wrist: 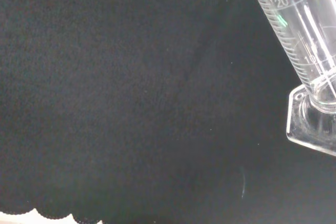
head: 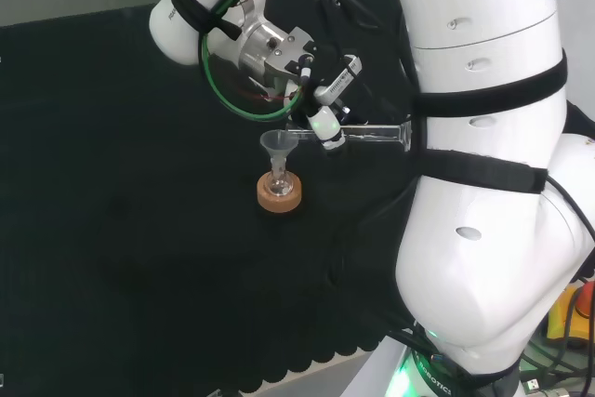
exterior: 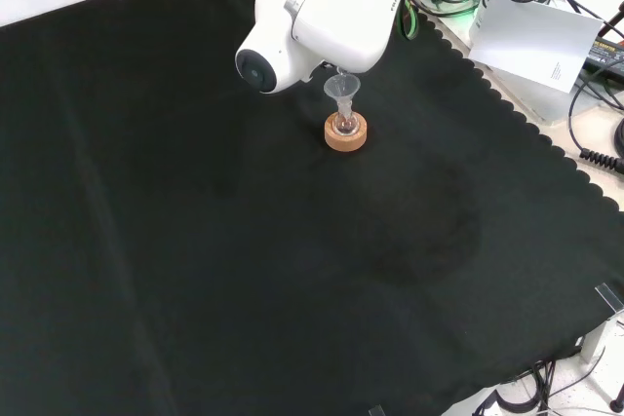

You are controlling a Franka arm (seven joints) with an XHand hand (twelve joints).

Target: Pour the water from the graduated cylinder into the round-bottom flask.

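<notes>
Graduated cylinder (head: 367, 134) lies near horizontal in the hand (head: 321, 104), fingers (head: 326, 126) curled round it; mouth end just above the funnel (head: 278, 145) in the round-bottom flask (head: 278, 181) on its cork ring (head: 279, 195).

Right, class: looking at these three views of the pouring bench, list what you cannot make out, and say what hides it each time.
- Water level in the clear graduated cylinder: not readable in the wrist view; its top is cut off by the edge.
- Small clear round-bottom flask on the cork ring stand: too small in the head view to tell its contents.
- The black and white hand: its grip is partly hidden by cables; in the front view the white arm link covers it.
- Cylinder mouth against the clear funnel: contact unclear.
</notes>
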